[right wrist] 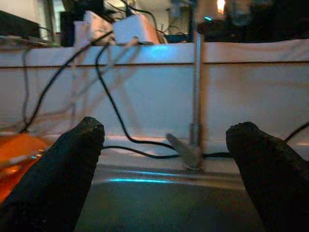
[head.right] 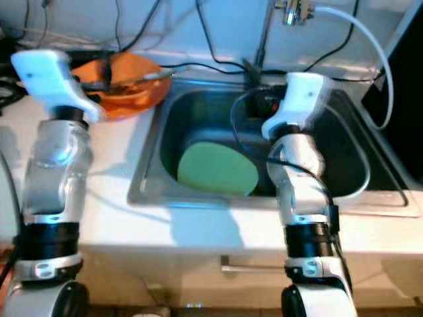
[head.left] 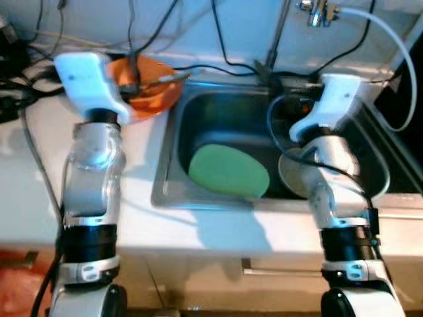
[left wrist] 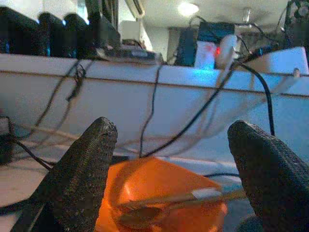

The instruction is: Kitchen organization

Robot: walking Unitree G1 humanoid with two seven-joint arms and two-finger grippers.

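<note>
One orange bowl on the white table left of the sink, one spoon inside. One green plate in the sink; a pale dish half hidden behind the right arm. Left pincer spread wide above the bowl; right pincer wide over the sink.

I see an orange bowl at the upper left of the frame, a plain green plate at centre in the steel-grey sink, a white counter, and black cables along the top.
</note>
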